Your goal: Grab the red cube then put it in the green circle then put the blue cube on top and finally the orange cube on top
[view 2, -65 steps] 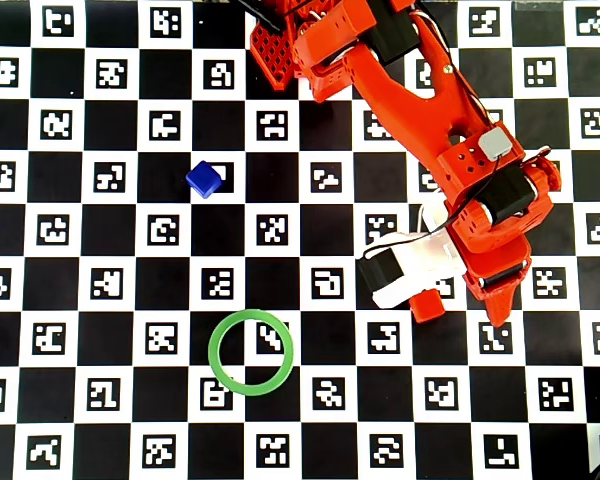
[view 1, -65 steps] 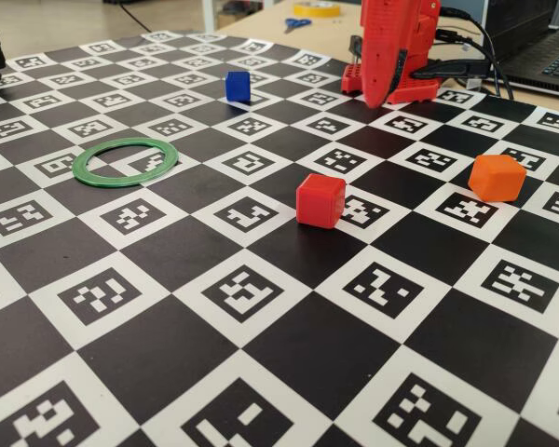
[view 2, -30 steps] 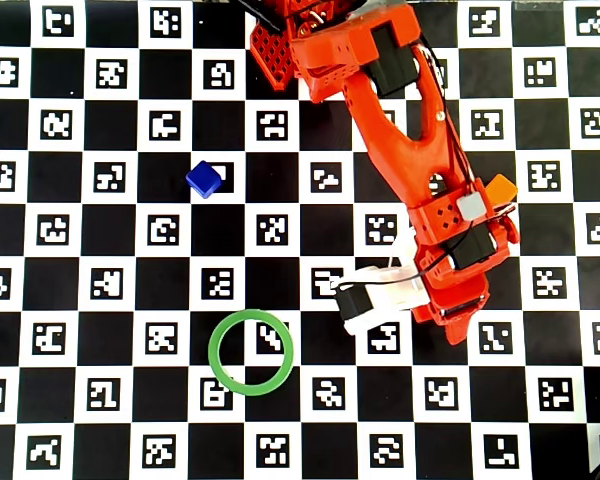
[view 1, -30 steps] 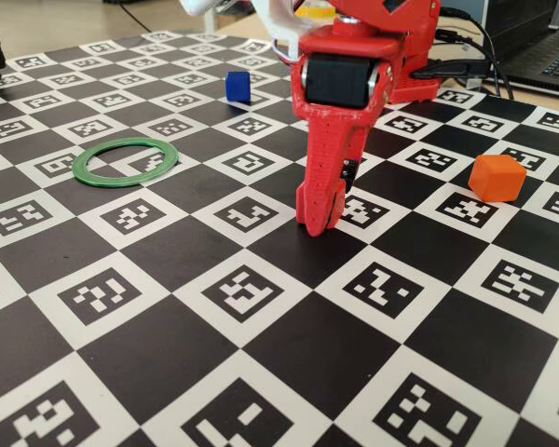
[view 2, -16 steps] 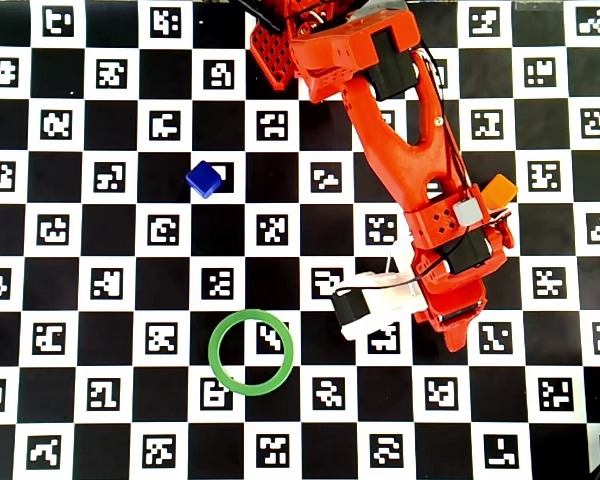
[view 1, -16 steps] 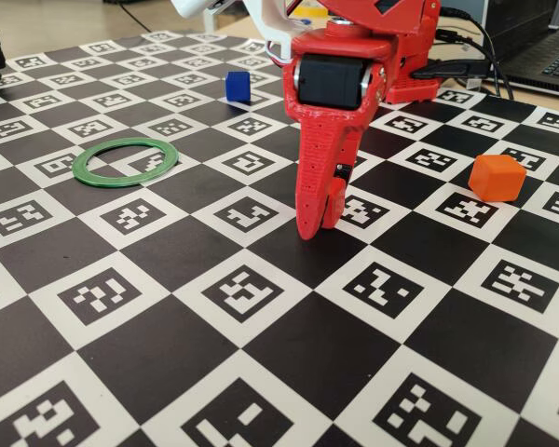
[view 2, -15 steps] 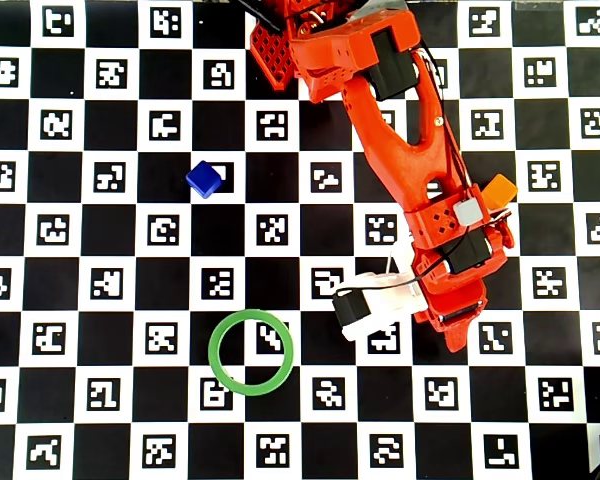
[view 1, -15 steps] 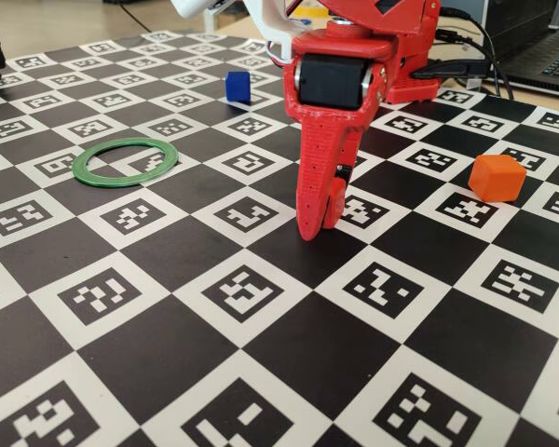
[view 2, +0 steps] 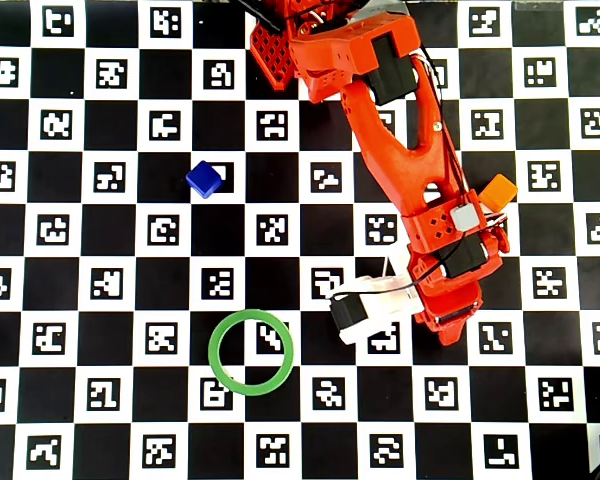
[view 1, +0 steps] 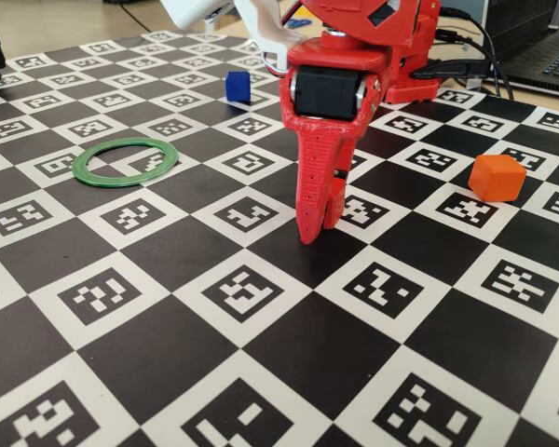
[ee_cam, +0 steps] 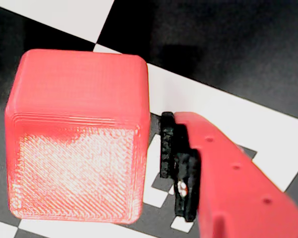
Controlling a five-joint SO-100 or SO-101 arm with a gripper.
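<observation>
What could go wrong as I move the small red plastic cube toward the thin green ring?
The wrist view shows only one finger beside the red plastic cube, so the grip is unconfirmed; the cube may slip. In the fixed view the gripper sits low over the checkered board, so a sideways move could drag.

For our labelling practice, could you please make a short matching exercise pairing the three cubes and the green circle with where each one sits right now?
Things:
1. red cube
2. blue cube
3. orange cube
4. green circle

Places:
A. lying empty on the checkered board, nothing inside it
B. right beside the gripper finger in the wrist view
C. alone on the board, far from the arm
D. peeking out from beside the arm's wrist in the overhead view

Pairs: 1-B, 2-C, 3-D, 4-A
</observation>
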